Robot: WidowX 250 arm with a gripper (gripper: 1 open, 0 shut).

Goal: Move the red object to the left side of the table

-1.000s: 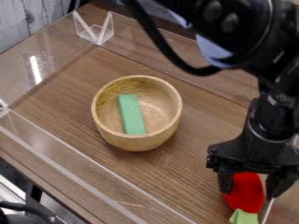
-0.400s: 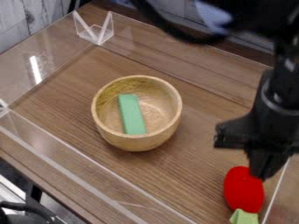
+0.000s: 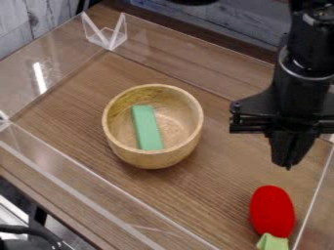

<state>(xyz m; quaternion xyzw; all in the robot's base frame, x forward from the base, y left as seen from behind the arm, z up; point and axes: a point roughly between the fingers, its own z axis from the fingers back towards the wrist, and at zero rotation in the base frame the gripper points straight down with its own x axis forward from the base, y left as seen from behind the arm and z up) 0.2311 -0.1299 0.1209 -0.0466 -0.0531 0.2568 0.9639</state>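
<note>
The red object lies on the table near the front right corner, its pale green stub pointing toward the front edge. My gripper hangs above and slightly behind it, pointing straight down. Its fingers are pressed together with nothing between them, and they are clear of the red object.
A wooden bowl sits mid-table with a flat green block lying inside it. Low clear acrylic walls run along the left and front edges, and a clear bracket stands at the far left corner.
The gripper stood open around the red object, then shut and rose. The red object stayed on the table, and the fingers came up empty.
</note>
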